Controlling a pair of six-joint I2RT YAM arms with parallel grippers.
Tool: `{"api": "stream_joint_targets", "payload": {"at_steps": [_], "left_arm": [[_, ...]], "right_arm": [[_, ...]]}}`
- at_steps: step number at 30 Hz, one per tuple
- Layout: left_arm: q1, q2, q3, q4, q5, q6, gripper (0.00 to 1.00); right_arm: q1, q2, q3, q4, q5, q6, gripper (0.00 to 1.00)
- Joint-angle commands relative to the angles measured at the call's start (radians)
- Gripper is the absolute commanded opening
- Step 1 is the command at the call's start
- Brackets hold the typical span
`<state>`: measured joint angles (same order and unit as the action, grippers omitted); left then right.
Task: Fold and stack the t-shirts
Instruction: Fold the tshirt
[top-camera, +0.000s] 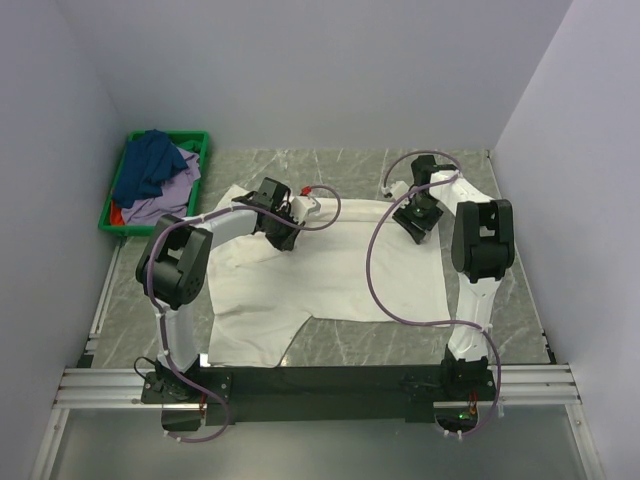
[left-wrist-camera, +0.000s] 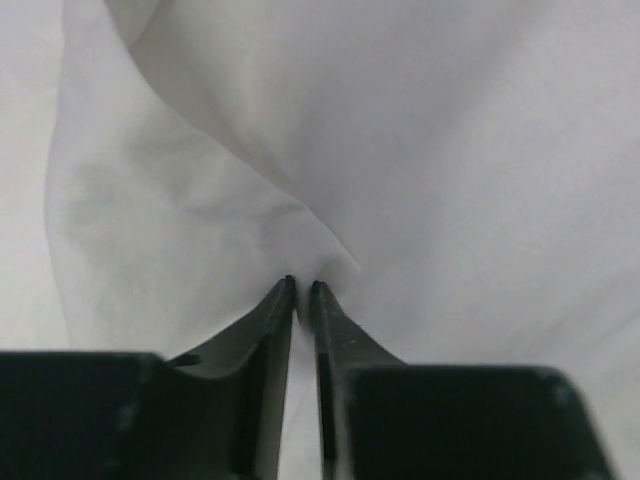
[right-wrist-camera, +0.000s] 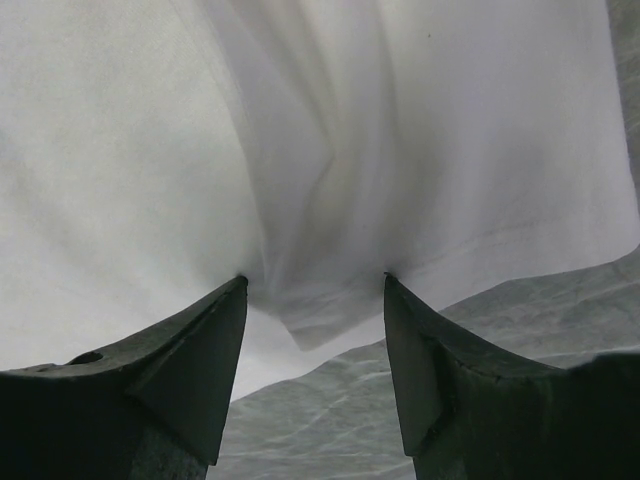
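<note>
The left gripper (left-wrist-camera: 303, 288), jaws pressed nearly together on a pucker of the white shirt (top-camera: 330, 270), holds a folded-over bit well inside the garment's outline, while the right gripper (right-wrist-camera: 314, 280) stands wide open, its tips resting on the cloth either side of a raised fold just inside the shirt's edge, bare counter (right-wrist-camera: 330, 420) beyond it. Seen from above, the two sit roughly level along the shirt's far side, left gripper (top-camera: 278, 222) and right gripper (top-camera: 418, 218) well apart. The cloth spreads from them toward the arm bases, so any fold would likely draw that far edge nearward. The right arm is nearer the ungrasped corner and apparently must close before both can lift together. The blue shirt (top-camera: 150, 165), lavender shirt (top-camera: 165, 195) and a glimpse of the red shirt (top-camera: 118, 212) lie heaped in the crate (top-camera: 180, 133) at far left, unfolded.
</note>
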<state>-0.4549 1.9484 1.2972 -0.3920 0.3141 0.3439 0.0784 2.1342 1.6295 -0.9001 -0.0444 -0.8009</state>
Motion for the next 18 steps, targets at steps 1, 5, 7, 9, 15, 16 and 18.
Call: {"api": "stream_joint_targets", "payload": {"at_steps": [1,5,7,9,15,16,18], "left_arm": [[-0.002,0.01,0.034,0.007,0.002,-0.006,0.14],[0.016,0.01,0.045,-0.002,0.022,-0.006,0.02],[0.022,0.009,0.06,-0.016,0.048,-0.009,0.01],[0.036,0.012,0.074,-0.037,0.074,-0.013,0.01],[0.056,0.014,0.111,-0.073,0.146,-0.011,0.01],[0.058,0.015,0.116,-0.077,0.151,-0.01,0.01],[0.059,0.009,0.114,-0.077,0.157,-0.009,0.01]], "right_arm": [[-0.011,-0.017,0.003,-0.014,-0.006,-0.004,0.63],[-0.011,-0.017,0.02,-0.042,-0.034,-0.001,0.58],[-0.011,-0.025,0.021,-0.051,-0.043,-0.001,0.57],[-0.011,-0.034,0.015,-0.054,-0.055,-0.006,0.55],[-0.011,-0.04,0.01,-0.054,-0.057,-0.009,0.52],[-0.009,-0.036,0.012,-0.051,-0.057,-0.008,0.52],[-0.006,-0.03,0.007,-0.033,-0.032,0.0,0.48]]}}
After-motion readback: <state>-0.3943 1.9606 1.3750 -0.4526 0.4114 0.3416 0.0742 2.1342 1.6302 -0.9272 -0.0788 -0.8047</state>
